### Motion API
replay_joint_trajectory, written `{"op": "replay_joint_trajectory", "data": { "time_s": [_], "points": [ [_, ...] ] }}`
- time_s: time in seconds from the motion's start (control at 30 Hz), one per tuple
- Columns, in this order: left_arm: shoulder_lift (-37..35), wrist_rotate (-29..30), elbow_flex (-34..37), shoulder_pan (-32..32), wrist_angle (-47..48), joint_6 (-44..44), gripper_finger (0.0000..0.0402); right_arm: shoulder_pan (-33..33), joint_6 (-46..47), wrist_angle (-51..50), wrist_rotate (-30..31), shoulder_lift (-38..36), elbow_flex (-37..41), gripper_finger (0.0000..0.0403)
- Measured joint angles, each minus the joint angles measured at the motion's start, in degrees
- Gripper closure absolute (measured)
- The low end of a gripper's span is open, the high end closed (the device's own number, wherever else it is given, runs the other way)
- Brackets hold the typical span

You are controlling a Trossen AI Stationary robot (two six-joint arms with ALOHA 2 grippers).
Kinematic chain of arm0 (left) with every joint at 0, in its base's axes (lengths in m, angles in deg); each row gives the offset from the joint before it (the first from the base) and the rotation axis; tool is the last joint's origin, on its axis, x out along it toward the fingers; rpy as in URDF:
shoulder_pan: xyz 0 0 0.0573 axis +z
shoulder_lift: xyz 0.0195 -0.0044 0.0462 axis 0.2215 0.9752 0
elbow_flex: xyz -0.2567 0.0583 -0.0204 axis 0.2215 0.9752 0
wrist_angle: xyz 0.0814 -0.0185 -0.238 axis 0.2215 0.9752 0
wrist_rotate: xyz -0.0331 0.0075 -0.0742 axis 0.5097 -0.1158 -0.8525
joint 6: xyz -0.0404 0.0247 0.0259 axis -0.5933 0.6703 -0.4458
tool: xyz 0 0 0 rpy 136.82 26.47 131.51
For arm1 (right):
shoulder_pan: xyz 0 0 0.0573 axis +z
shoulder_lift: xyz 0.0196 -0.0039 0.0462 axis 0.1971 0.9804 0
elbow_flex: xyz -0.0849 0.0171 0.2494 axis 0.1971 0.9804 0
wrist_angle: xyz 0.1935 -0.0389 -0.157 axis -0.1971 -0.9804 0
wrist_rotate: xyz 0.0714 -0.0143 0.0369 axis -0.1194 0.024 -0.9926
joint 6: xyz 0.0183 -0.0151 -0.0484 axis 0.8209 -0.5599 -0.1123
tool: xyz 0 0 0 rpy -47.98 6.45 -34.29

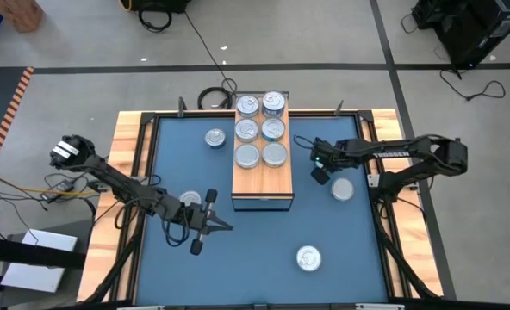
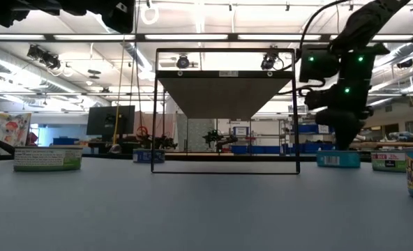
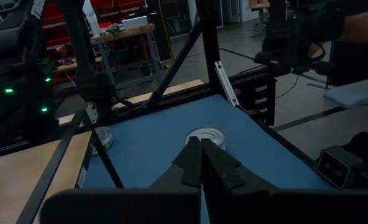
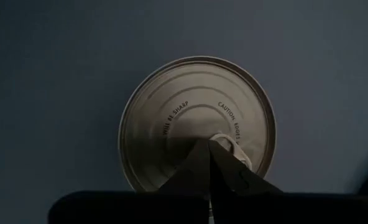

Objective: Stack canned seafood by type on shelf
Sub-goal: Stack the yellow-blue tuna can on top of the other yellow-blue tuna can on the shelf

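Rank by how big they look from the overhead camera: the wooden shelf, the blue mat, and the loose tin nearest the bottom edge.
1. Blue mat, largest by far.
2. Wooden shelf.
3. Loose tin, smallest.

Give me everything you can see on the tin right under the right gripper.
The tin is a flat round can with a shiny silver lid, ringed by pressed circles and printed with a sharp-edge caution. Its pull tab lies flat near the rim. It sits lid-up and level on the blue mat, right of the shelf, apart from the other tins. The right gripper hangs over it, shut; whether it touches the lid cannot be told.
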Motion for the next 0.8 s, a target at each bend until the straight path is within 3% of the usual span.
{"op": "replay_joint_trajectory", "data": {
  "time_s": [0.37,0.8],
  "points": [
    [0.0,2.0,0.0,-0.1,-0.2,-1.5,0.0396,13.0,10.2,-2.3,-10.8,-1.6,0.0,0.0400],
    [0.0,2.2,0.0,-0.1,0.8,-3.4,0.0396,33.8,25.5,2.1,-16.4,-1.8,-1.0,0.0399]
  ]
}}
